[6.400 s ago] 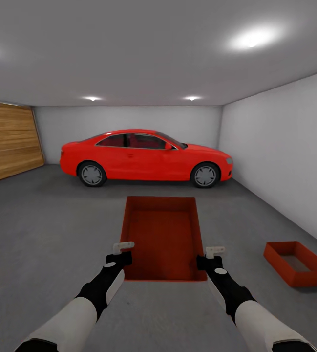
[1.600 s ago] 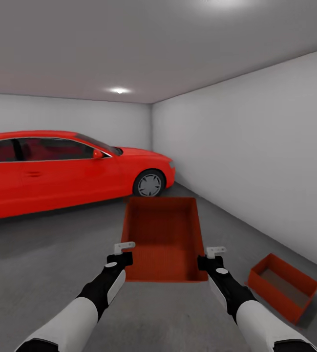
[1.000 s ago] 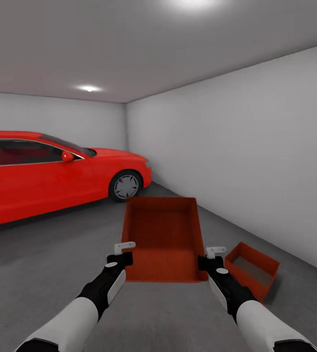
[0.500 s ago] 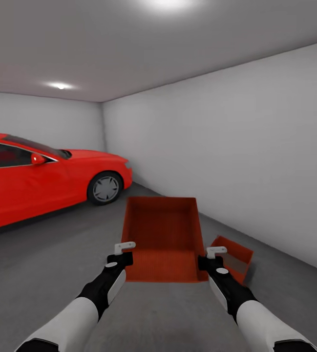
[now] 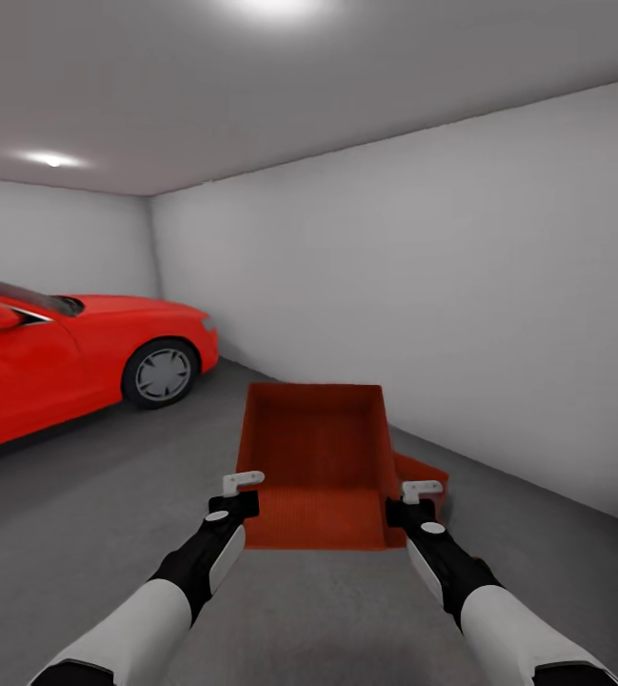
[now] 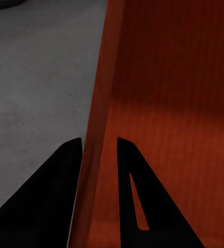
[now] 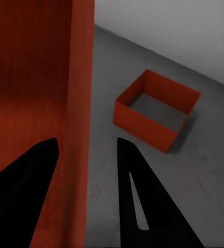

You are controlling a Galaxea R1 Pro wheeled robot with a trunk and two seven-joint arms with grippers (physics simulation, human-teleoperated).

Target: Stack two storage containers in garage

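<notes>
Between your two arms, the carried storage container [image 5: 314, 464] hung level above the garage floor [image 5: 89, 495], its open top facing the head camera and its long axis pointing away from you. Your left claw [image 5: 243, 488] gripped the container's left wall near the close corner: the left wrist view showed the orange-red wall [image 6: 99, 150] running between the two dark fingers [image 6: 57, 191], one outside and one inside, closed against it. Your right claw [image 5: 419, 495] held the opposite wall [image 7: 79, 129] in the same way (one finger inside the bin, the other outside, though the outer finger stood a little off the wall in that view, so how tightly it pinched I cannot tell). The second storage container [image 7: 156, 109] sat on the concrete just beyond and to the right of the carried one, partly hidden behind it in the head view [image 5: 423, 475], near the foot of the pale grey wall [image 5: 442, 286]. It stood upright with its base flat on the ground and nothing inside. A red car [image 5: 70, 357] was parked well off to the left, its front wheel toward the far corner.
</notes>
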